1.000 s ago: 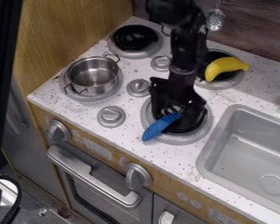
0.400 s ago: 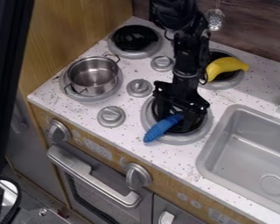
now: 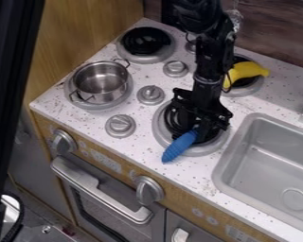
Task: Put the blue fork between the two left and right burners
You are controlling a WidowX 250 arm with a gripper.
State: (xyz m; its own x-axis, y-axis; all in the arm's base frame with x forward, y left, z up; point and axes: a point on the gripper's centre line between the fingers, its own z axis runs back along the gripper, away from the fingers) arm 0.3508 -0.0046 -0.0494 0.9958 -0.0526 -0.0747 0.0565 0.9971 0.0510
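Far left on the tabletop [image 3: 141, 146]: metal pot [image 3: 101, 82] sat upright on the near left burner [image 3: 126, 98], its two loop handles at opposite sides. Beyond it, toward the back, lay the far left burner [image 3: 145, 41], black with a grey rim. Right of the pot, three grey knobs stood in a slanting row: near knob [image 3: 120, 125], middle knob [image 3: 151, 95], far knob [image 3: 175, 69]. Below, on the stove front, a large front dial [image 3: 149, 190] stood just beside the right end of the oven handle [image 3: 103, 190].

Blue fork [image 3: 179, 146]: ribbed handle lay slanted across the rim of the near right burner [image 3: 195, 151], lower end pointing toward the front edge and past the rim; upper end met the black gripper [image 3: 196, 128]. Fork was at this burner, not midway between left and right ones. Gripper hung over the same burner, arm coming down from the top; could not tell whether it gripped the fork or how wide it stood.

Right of the arm, yellow banana [image 3: 249, 71] rested on the far right burner [image 3: 250, 90]. Farthest right: grey sink [image 3: 268, 156], with a round drain [image 3: 294, 199].
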